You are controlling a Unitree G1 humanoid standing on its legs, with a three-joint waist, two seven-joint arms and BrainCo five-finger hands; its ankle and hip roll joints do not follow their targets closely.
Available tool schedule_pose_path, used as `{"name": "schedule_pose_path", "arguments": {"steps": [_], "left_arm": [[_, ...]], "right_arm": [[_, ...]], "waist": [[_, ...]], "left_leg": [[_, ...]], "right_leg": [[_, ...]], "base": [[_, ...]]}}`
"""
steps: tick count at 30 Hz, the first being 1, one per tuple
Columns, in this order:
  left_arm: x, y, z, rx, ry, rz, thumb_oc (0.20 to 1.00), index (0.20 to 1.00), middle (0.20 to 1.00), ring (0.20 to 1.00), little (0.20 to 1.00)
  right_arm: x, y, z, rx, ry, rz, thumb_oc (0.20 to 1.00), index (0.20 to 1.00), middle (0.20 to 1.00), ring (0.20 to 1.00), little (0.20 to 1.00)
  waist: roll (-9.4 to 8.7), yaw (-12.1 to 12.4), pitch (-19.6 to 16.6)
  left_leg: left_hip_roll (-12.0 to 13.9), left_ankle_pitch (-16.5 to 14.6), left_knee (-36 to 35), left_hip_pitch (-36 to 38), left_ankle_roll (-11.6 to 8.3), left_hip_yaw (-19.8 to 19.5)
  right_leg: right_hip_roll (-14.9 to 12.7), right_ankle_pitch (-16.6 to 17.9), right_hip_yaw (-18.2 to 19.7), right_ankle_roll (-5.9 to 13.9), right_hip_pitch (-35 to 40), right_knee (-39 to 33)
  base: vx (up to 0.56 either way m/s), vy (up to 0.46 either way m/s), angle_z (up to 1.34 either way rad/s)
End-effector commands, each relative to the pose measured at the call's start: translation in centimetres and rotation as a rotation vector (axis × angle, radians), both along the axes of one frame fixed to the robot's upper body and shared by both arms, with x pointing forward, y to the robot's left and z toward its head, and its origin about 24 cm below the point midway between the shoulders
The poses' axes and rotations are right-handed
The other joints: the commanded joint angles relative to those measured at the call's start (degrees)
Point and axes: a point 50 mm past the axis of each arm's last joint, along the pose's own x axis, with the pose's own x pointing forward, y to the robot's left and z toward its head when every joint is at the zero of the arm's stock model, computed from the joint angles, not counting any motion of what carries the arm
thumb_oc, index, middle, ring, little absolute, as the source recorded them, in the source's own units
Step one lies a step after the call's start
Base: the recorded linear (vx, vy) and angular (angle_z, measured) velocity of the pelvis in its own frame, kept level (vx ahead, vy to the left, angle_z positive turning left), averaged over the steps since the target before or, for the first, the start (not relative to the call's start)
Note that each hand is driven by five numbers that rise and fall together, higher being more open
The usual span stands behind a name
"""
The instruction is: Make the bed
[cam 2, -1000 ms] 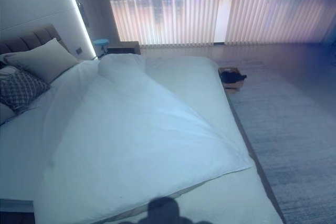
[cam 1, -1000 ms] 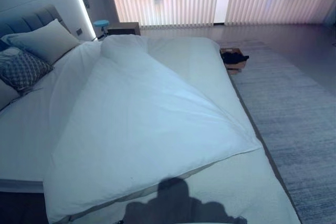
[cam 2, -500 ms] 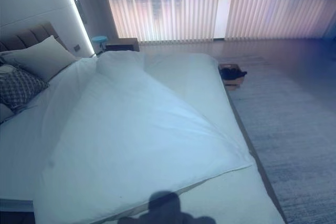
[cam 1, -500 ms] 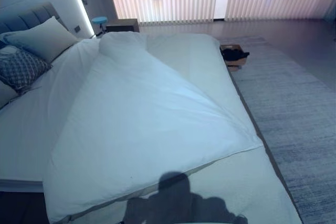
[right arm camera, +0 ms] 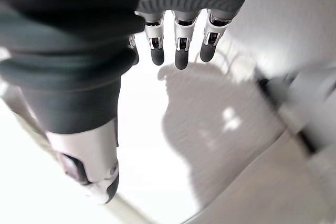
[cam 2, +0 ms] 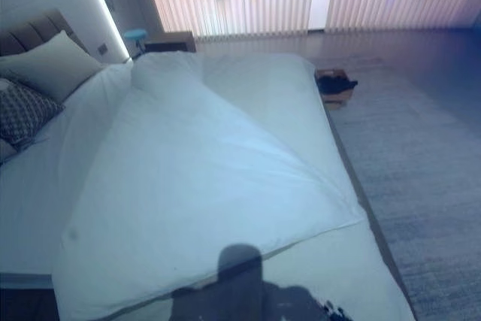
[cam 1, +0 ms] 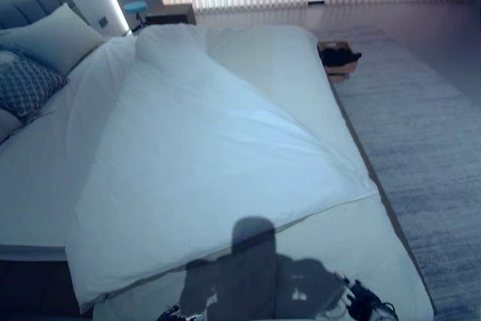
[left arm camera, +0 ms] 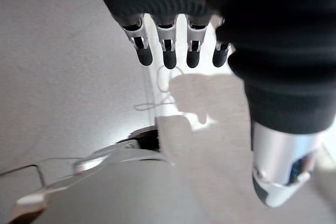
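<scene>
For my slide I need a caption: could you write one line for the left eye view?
White duvet lying skewed across the bed, its lower corner folded back, pillows at the headboard, grey rug alongside.

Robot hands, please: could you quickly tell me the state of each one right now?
Left robot hand: open, fingers straight, holding nothing.
Right robot hand: open, fingers straight, holding nothing.
</scene>
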Motion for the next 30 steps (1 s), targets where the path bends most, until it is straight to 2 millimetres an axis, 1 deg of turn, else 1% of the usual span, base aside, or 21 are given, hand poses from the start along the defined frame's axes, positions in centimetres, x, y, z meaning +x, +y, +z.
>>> {"name": "schedule_pose_path", "arguments": {"steps": [1, 4, 7, 10, 11, 12, 13, 15, 18, 19, 20, 24, 26, 30], "left_arm": [[2.4, -0.5, 0.6, 0.003, -0.065, 0.035, 1.0, 1.0, 1.0, 1.0, 1.0], [3.1, -0.7, 0.8, 0.001, -0.089, 0.055, 1.0, 1.0, 1.0, 1.0, 1.0], [3.5, -1.0, 1.0, -0.007, -0.115, 0.083, 1.0, 1.0, 1.0, 1.0, 1.0], [3.6, -1.2, 1.0, -0.007, -0.117, 0.088, 1.0, 1.0, 1.0, 1.0, 1.0], [3.6, -1.2, 1.0, -0.007, -0.118, 0.088, 1.0, 1.0, 1.0, 1.0, 1.0], [3.6, -1.4, 1.0, -0.009, -0.119, 0.085, 1.0, 1.0, 1.0, 1.0, 1.0], [3.7, -1.5, 1.0, -0.01, -0.122, 0.087, 1.0, 1.0, 1.0, 1.0, 1.0], [3.8, -1.7, 1.1, -0.024, -0.135, 0.094, 1.0, 1.0, 1.0, 1.0, 1.0], [3.8, -1.9, 1.1, -0.03, -0.139, 0.094, 1.0, 1.0, 1.0, 1.0, 1.0], [3.8, -2.2, 1.1, -0.042, -0.147, 0.088, 1.0, 1.0, 1.0, 1.0, 1.0], [3.9, -2.3, 1.1, -0.046, -0.151, 0.087, 1.0, 1.0, 1.0, 1.0, 1.0], [4.1, -2.7, 1.3, -0.066, -0.174, 0.096, 1.0, 1.0, 1.0, 1.0, 1.0], [4.6, -3.0, 1.6, -0.085, -0.206, 0.103, 1.0, 1.0, 1.0, 1.0, 1.0], [4.8, -3.8, 1.8, -0.125, -0.227, 0.112, 1.0, 1.0, 1.0, 1.0, 1.0]], "right_arm": [[5.1, 2.3, 3.0, 0.185, -0.236, -0.173, 1.0, 1.0, 1.0, 1.0, 1.0], [7.4, 2.7, 5.0, 0.231, -0.333, -0.226, 1.0, 1.0, 1.0, 1.0, 1.0], [9.7, 2.8, 7.5, 0.243, -0.451, -0.265, 1.0, 1.0, 1.0, 1.0, 1.0], [11.3, 2.5, 9.4, 0.241, -0.513, -0.308, 1.0, 1.0, 1.0, 1.0, 1.0], [11.3, 2.5, 9.4, 0.241, -0.513, -0.308, 1.0, 1.0, 1.0, 1.0, 1.0], [12.2, 2.1, 10.4, 0.234, -0.538, -0.34, 1.0, 1.0, 1.0, 1.0, 1.0], [12.7, 1.8, 10.9, 0.225, -0.549, -0.353, 1.0, 1.0, 1.0, 1.0, 1.0], [14.1, 0.3, 12.7, 0.182, -0.579, -0.399, 1.0, 1.0, 1.0, 1.0, 1.0], [14.7, -0.2, 13.5, 0.173, -0.595, -0.411, 1.0, 1.0, 1.0, 1.0, 1.0], [15.5, -1.1, 14.7, 0.154, -0.618, -0.431, 1.0, 1.0, 1.0, 1.0, 1.0], [15.8, -1.3, 15.2, 0.153, -0.624, -0.443, 1.0, 1.0, 1.0, 1.0, 1.0], [17.4, -2.4, 18.2, 0.119, -0.694, -0.46, 1.0, 1.0, 1.0, 1.0, 1.0], [18.3, -3.0, 20.5, 0.094, -0.745, -0.462, 1.0, 1.0, 1.0, 1.0, 1.0], [19.7, -4.1, 24.6, 0.049, -0.814, -0.484, 1.0, 1.0, 1.0, 1.0, 1.0]], "waist": [[-2.94, -0.1, 1.2], [-2.39, 0.3, 2.3], [-1.67, 0.8, 3.5], [-0.8, 1.1, 4.6], [-0.8, 1.2, 4.6], [-0.25, 1.5, 5.3], [0.1, 1.6, 5.7], [1.3, 2.3, 6.8], [1.76, 2.4, 7.1], [2.5, 2.8, 7.9], [2.78, 3.0, 8.2], [4.3, 3.7, 9.9], [4.9, 4.0, 10.8], [5.78, 4.9, 11.9]], "left_leg": [[-2.1, 0.2, -1.2, -1.3, -1.85, -0.9], [-2.2, 0.9, -1.2, -3.2, -1.98, -0.9], [-2.3, 1.5, -1.2, -5.0, -1.89, -0.7], [-2.4, 2.0, -1.2, -6.6, -2.0, -1.0], [-2.4, 2.0, -1.2, -6.7, -2.0, -1.0], [-2.4, 2.3, -1.2, -7.7, -2.13, -1.2], [-2.4, 2.5, -1.2, -8.3, -2.22, -1.3], [-2.5, 3.1, -1.2, -10.0, -2.49, -1.8], [-2.5, 3.2, -1.2, -10.8, -2.52, -2.0], [-2.6, 3.5, -1.2, -12.0, -2.58, -2.4], [-2.6, 3.6, -1.2, -12.4, -2.6, -2.6], [-2.6, 4.3, -1.2, -14.7, -2.79, -3.0], [-2.8, 4.7, -1.2, -16.6, -2.86, -3.3], [-2.7, 5.2, -1.2, -19.5, -3.05, -3.9]], "right_leg": [[-4.9, 1.4, -0.7, 6.24, 2.6, 0.6], [-5.2, 1.8, -0.8, 6.26, 0.7, 0.7], [-5.5, 2.2, -0.6, 6.29, -1.4, 1.1], [-5.8, 2.3, -0.4, 6.08, -3.3, 1.6], [-5.8, 2.3, -0.4, 6.08, -3.4, 1.7], [-5.9, 2.4, -0.7, 5.98, -4.4, 1.8], [-6.0, 2.4, -0.9, 5.93, -4.9, 1.9], [-6.2, 2.3, -1.3, 5.79, -6.5, 2.3], [-6.2, 2.3, -1.3, 5.74, -7.5, 2.6], [-6.4, 2.0, -1.4, 5.58, -8.8, 3.3], [-6.4, 2.0, -1.5, 5.52, -9.3, 3.6], [-6.5, 1.4, -1.6, 5.22, -12.5, 5.8], [-6.5, 1.1, -1.4, 5.02, -15.0, 7.0], [-6.4, 0.7, -1.3, 4.83, -18.8, 9.1]], "base": [[-0.03, 0.012, 0.0], [-0.01, 0.006, 0.0], [0.0, 0.0, 0.0], [0.0, 0.0, 0.0], [0.0, 0.0, 0.0], [0.0, 0.0, 0.0], [0.0, 0.0, 0.0], [0.0, 0.0, 0.0], [0.0, -0.018, 0.17], [0.01, -0.026, 0.11], [0.02, -0.037, 0.09], [0.0, -0.005, 0.01], [-0.03, -0.034, 0.1], [-0.01, -0.013, 0.06]]}}
